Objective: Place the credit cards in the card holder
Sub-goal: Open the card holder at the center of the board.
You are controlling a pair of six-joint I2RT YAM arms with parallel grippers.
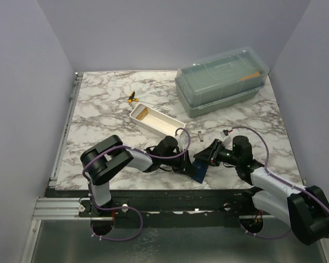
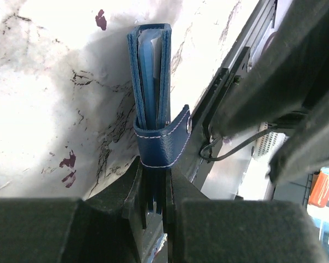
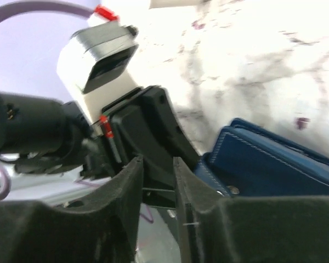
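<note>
Marble tabletop (image 1: 98,112), grey walls around. Pinched between left fingers (image 2: 126,200): navy card holder (image 2: 151,82), folded, held up off the table near the front. Just beside, right fingers (image 3: 126,192) slightly apart, empty. Likely light, soft, floppy; best pinched across both stitched leaves.

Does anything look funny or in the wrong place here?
Yes. The navy card holder isn't lying flat: it is held in the air over the near side of the marble table, folded shut and pinched by the left gripper. An orange card lies in the white tray, not in the holder.
</note>
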